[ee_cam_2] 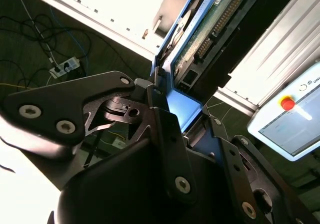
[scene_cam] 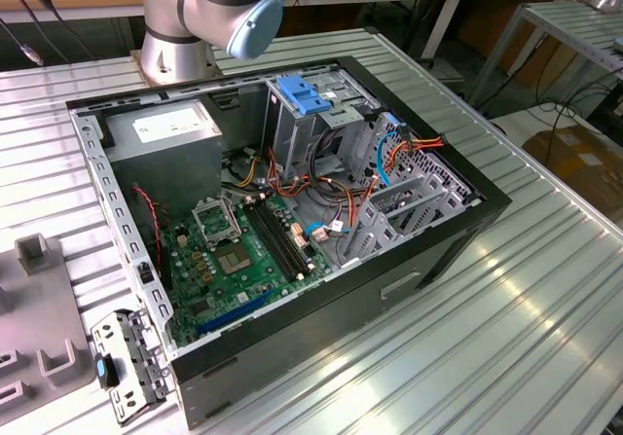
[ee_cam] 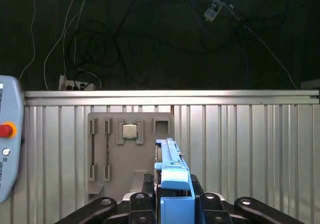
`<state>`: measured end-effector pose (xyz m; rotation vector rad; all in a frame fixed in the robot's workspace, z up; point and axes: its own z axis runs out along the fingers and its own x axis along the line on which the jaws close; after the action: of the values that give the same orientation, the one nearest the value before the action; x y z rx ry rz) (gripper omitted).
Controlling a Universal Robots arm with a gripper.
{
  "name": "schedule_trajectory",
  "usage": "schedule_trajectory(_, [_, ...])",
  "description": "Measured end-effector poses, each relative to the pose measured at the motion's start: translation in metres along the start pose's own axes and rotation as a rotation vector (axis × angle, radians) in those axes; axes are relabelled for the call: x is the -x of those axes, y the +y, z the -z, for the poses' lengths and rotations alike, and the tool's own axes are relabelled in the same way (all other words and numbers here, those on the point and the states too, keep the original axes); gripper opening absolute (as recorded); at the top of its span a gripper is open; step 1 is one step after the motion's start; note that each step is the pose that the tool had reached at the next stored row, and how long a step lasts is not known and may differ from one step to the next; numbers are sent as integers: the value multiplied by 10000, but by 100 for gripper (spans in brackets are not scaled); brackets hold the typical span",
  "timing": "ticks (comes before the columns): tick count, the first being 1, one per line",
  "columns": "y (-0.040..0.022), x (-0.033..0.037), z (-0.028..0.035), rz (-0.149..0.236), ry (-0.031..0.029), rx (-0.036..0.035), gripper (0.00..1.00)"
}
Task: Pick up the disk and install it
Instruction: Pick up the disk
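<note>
Right up against the lens in the second wrist view, the gripper (ee_cam_2: 181,108) is seen as a chunk of black linkage and bolts, and it's clamped down on the disk (ee_cam_2: 210,28). The disk is gripped by its blue plastic end, so most of it is left sticking out past the fingers (ee_cam_2: 162,119). Its bare green circuit-board face is turned to this camera, with a dark pin connector on it and a blue carrier rail along the edge. The long axis is pointed straight away from the gripper. Also in shot: a white teach pendant (ee_cam_2: 292,116) with a red button.

In the first wrist view the disk is caught edge-on, as a thin slab stood on its narrow side. The blue rail is turned to the camera and the whole thing is squeezed between the two black fingers. Its long axis is aimed away from the camera, toward a grey fixture plate (ee_cam: 107,156) laid on the ribbed metal table (ee_cam: 250,149). A small square chip (ee_cam: 130,131) is seated in one pocket of that plate.

In the exterior view, an open computer case (scene_cam: 311,343) is laid on its side mid-frame, with the green motherboard (scene_cam: 243,250) exposed. A blue latch bracket (scene_cam: 304,96) is perched on the grey drive cage at upper centre. The arm's base (scene_cam: 170,41) is planted at the top, left of centre, and the fixture plate is parked in the lower left corner.
</note>
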<state>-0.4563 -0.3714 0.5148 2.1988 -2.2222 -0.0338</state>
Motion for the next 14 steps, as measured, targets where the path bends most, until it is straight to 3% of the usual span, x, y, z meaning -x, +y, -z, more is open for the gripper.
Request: schedule_trajectory(14, [-185,2,5,0,0,-1,37])
